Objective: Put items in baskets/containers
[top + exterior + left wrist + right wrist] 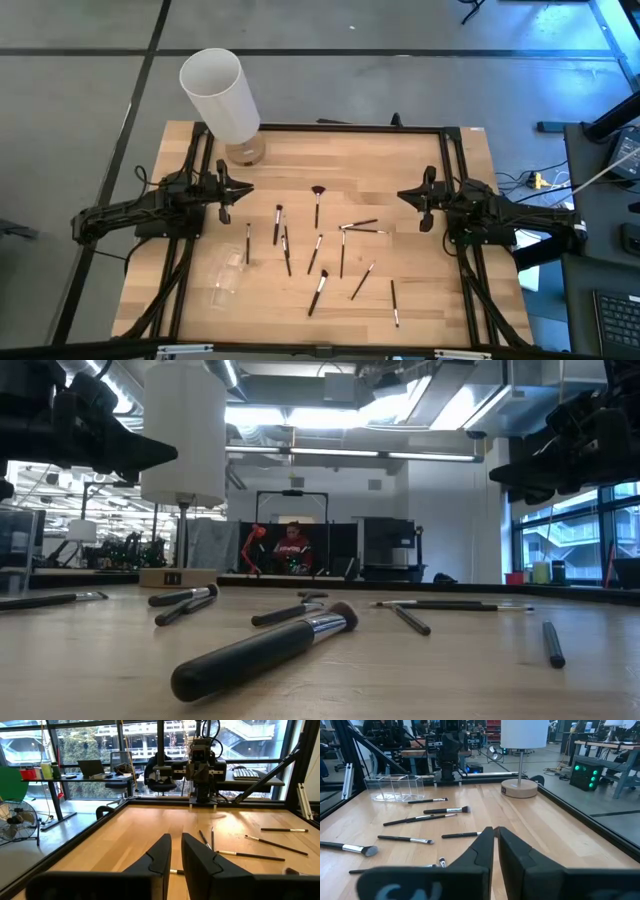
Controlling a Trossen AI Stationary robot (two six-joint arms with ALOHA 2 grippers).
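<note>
I am holding both grippers, left gripper (248,188) and right gripper (402,195), fingers pressed together and empty, off the desk (420,310) while brushes (318,291) are lying scattered beside the clear container (222,280), awaiting pickup.

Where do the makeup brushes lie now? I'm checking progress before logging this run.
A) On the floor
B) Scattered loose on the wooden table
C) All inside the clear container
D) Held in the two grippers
B: the makeup brushes lie spread across the wooden table, none inside the clear container, and neither gripper holds one.
</note>
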